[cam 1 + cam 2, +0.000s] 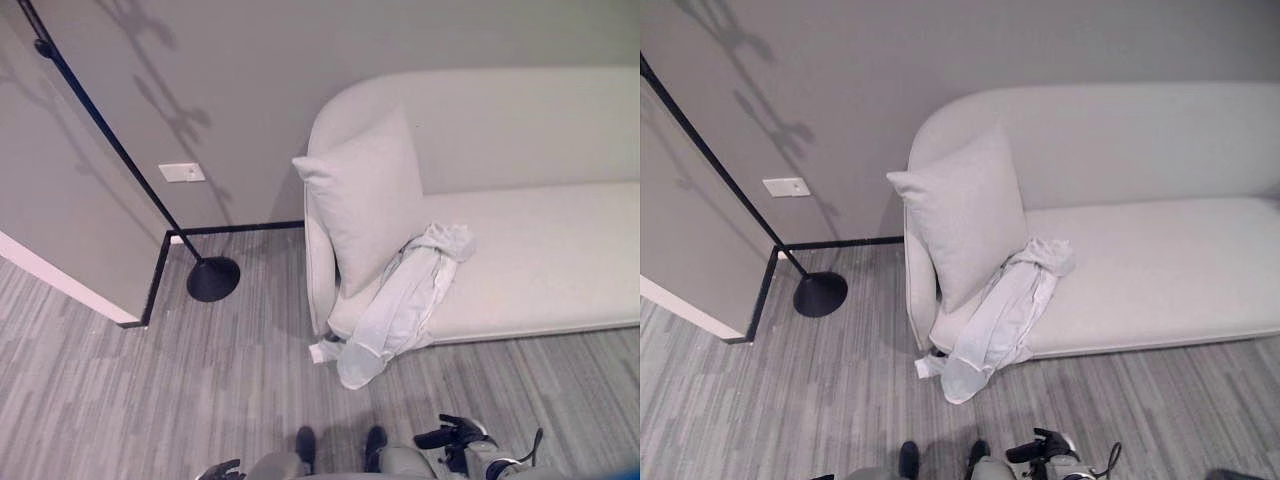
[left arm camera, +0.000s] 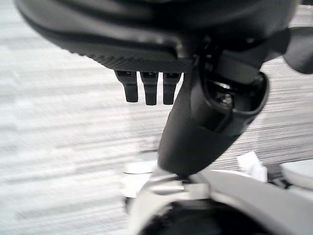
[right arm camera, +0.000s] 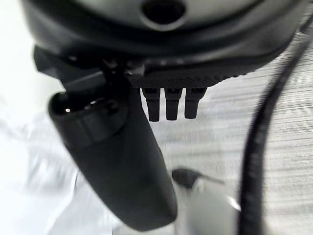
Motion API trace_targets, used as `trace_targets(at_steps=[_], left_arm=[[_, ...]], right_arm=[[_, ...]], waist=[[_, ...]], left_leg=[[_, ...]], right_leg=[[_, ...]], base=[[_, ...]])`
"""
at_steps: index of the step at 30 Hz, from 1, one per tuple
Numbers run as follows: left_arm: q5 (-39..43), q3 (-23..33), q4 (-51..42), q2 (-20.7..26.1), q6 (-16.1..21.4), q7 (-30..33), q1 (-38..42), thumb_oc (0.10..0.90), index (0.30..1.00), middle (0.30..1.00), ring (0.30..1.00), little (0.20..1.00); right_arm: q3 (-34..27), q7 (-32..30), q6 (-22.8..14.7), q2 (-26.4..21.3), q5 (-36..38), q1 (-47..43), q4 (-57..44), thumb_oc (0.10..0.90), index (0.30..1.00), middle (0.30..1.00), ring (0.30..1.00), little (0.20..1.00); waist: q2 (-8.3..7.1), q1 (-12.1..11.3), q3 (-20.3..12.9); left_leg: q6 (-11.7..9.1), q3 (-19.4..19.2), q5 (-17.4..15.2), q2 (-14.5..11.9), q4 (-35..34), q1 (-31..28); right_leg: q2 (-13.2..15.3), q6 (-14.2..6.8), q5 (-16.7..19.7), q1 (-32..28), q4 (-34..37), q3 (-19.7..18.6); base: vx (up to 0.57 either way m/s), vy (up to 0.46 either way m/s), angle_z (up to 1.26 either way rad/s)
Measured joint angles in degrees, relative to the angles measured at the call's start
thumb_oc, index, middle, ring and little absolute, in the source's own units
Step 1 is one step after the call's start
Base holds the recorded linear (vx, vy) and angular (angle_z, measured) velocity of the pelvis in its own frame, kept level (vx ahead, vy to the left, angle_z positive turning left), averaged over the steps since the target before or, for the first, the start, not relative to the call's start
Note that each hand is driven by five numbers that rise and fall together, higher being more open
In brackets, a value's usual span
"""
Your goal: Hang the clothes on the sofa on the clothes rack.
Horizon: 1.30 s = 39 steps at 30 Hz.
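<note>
A pale, crumpled garment (image 1: 400, 300) lies over the front edge of the light grey sofa (image 1: 540, 250), near its left end. Its lower part hangs down to the floor. A black clothes rack pole (image 1: 100, 130) slants from the upper left down to a round base (image 1: 212, 278) on the floor, left of the sofa. My right hand (image 1: 455, 435) is low at the bottom edge, well short of the garment; its fingers (image 3: 171, 105) are straight and hold nothing. My left hand (image 1: 220, 470) is at the bottom edge too, with its fingers (image 2: 149, 90) straight and empty over the floor.
A grey cushion (image 1: 365, 200) leans against the sofa's left arm, just behind the garment. A wall corner with black skirting (image 1: 155, 275) juts out at the left, beside the rack's base. Grey striped flooring (image 1: 200, 380) spreads between me and the sofa.
</note>
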<state>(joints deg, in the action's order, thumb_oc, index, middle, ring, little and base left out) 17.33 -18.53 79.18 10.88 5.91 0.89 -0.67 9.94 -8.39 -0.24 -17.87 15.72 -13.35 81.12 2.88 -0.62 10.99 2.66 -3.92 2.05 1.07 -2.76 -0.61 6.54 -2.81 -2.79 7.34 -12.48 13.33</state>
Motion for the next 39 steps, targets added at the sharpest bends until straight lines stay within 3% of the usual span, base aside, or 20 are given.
trace_targets(at_steps=[2, 3, 4, 5, 7, 11, 16, 22, 27, 31, 36, 39], left_arm=[[-0.10, -1.68, 0.08, -0.76, 0.15, 0.20, 1.49, 0.800, 0.900, 0.900, 0.900, 0.900], [-0.10, -1.80, 0.05, -0.71, 0.24, 0.30, 1.99, 0.800, 0.900, 0.900, 0.900, 0.900], [-0.08, -1.14, 0.01, 0.27, 0.43, 0.37, 2.42, 0.800, 0.900, 0.900, 0.900, 0.900], [-0.09, -0.78, -0.04, 1.17, 0.78, 0.45, 2.37, 0.800, 0.900, 0.900, 0.900, 0.900], [-0.09, -0.74, -0.04, 1.72, 1.32, 0.88, 2.24, 0.800, 0.900, 0.900, 0.900, 0.900], [-0.68, -1.23, -1.30, 0.45, 1.18, 1.74, 1.34, 0.800, 0.900, 0.900, 0.900, 0.900], [-4.73, -6.60, -5.44, 1.52, 1.27, 2.60, 2.22, 0.800, 0.900, 0.900, 0.900, 0.900], [-4.95, -8.64, -6.17, 2.44, 1.51, 2.28, 3.70, 0.800, 0.900, 0.900, 0.900, 0.900], [-4.16, -8.64, -6.21, 2.51, 1.51, 1.99, 4.03, 0.800, 0.900, 0.900, 0.900, 0.900], [-3.87, -9.10, -6.76, 2.46, 1.49, 1.35, 5.16, 0.800, 0.900, 0.900, 0.900, 0.900], [-4.20, -12.62, -10.04, 2.61, 1.40, 1.43, 5.14, 0.800, 0.900, 0.900, 0.900, 0.900], [-4.48, -13.19, -11.35, 2.86, 1.34, 1.47, 5.18, 0.800, 0.900, 0.900, 0.900, 0.900]], right_arm=[[-2.39, -1.05, 0.03, -3.42, 1.56, -2.35, -0.52, 0.800, 0.900, 0.900, 0.900, 0.900], [-2.64, -2.11, 0.01, -4.26, 1.58, -3.02, -0.79, 0.800, 0.900, 0.900, 0.900, 0.900], [-3.13, -3.49, -0.10, -4.76, 1.58, -3.65, -1.16, 0.800, 0.900, 0.900, 0.900, 0.900], [-3.85, -4.11, 0.20, -4.84, 1.57, -3.87, -1.10, 0.800, 0.900, 0.900, 0.900, 0.900], [-4.50, -5.11, 0.20, -5.01, 1.58, -4.28, -1.36, 0.800, 0.900, 0.900, 0.900, 0.900], [-4.47, -6.33, -0.21, -6.90, 1.48, -4.78, -9.20, 0.800, 0.900, 0.900, 0.900, 0.900], [-1.97, -8.43, -0.99, -10.66, 1.43, -12.18, -13.88, 0.800, 0.900, 0.900, 0.900, 0.900], [0.26, -6.03, -1.34, -11.00, 9.50, -27.84, -6.17, 0.800, 0.900, 0.900, 0.900, 0.900], [0.18, -4.23, -1.72, -11.43, 15.26, -34.48, -1.32, 0.800, 0.900, 0.900, 0.900, 0.900], [-0.38, -3.31, -0.84, -14.74, 19.52, -39.63, 7.21, 0.800, 0.900, 0.900, 0.900, 0.900], [-0.60, -4.07, 0.64, -19.37, 20.69, -41.66, 10.18, 0.800, 0.900, 0.900, 0.900, 0.900], [-0.80, -4.44, 1.23, -20.28, 20.70, -42.35, 10.44, 0.800, 0.900, 0.900, 0.900, 0.900]], waist=[[2.36, 1.50, 2.78], [2.58, 2.09, 3.25], [0.90, 2.28, 3.88], [-0.64, 2.10, 3.72], [-1.15, 1.40, 3.38], [1.35, 1.35, 1.87], [3.17, 0.82, 1.05], [3.26, -0.06, 1.63], [3.26, -1.39, 2.51], [4.35, -3.74, 4.12], [6.84, -5.67, 5.73], [7.46, -6.09, 5.92]], left_leg=[[0.49, 0.52, 0.54, -1.17, -1.09, -1.15], [0.40, 0.87, 0.48, -1.14, -1.05, -0.80], [0.19, 0.99, 0.37, -0.25, -1.81, -1.03], [-0.07, 1.04, 0.58, 0.22, -2.76, -1.72], [-1.02, 1.74, 0.12, -0.46, -2.75, -1.70], [-3.56, 4.22, -0.01, -4.02, -2.55, 0.26], [-5.53, 5.53, 0.10, -6.21, -2.24, 2.58], [-6.71, 7.37, 0.50, -6.58, -2.37, 4.53], [-7.27, 9.29, 0.88, -6.52, -2.15, 6.30], [-8.00, 11.96, 1.50, -6.60, -2.19, 8.44], [-8.53, 14.68, 2.72, -6.67, -2.32, 10.60], [-8.85, 15.51, 3.16, -6.86, -2.29, 11.90]], right_leg=[[0.35, -1.75, -1.74, 4.97, -6.90, -2.73], [0.79, -2.56, -1.19, 5.90, -4.60, -4.42], [2.51, -4.39, 0.22, 6.58, 0.26, -7.21], [4.04, -4.44, 0.30, 6.71, 1.07, -7.75], [3.82, -4.29, 1.96, 6.85, 1.71, -7.57], [-0.38, -0.85, 8.41, 4.51, 9.15, -4.47], [-2.76, 1.34, 10.72, 3.48, 14.58, -2.50], [-3.00, 0.94, 11.18, 3.38, 16.96, -0.92], [-2.73, 0.91, 11.15, 3.62, 17.48, 1.19], [-2.62, 0.91, 10.96, 4.41, 17.59, 3.54], [-2.41, 1.28, 10.86, 4.96, 17.58, 6.55], [-2.48, 1.29, 10.64, 5.72, 17.56, 7.68]], base=[[0.12, -0.116, 0.13], [0.13, -0.087, 0.28], [0.16, -0.148, 0.24], [0.16, -0.149, 0.20], [0.11, -0.131, 0.17], [0.06, -0.115, 0.15], [0.02, -0.120, 0.08], [0.05, -0.107, 0.16], [0.04, -0.103, 0.23], [0.05, -0.104, 0.30], [0.04, -0.086, 0.31], [0.05, -0.066, 0.15]])
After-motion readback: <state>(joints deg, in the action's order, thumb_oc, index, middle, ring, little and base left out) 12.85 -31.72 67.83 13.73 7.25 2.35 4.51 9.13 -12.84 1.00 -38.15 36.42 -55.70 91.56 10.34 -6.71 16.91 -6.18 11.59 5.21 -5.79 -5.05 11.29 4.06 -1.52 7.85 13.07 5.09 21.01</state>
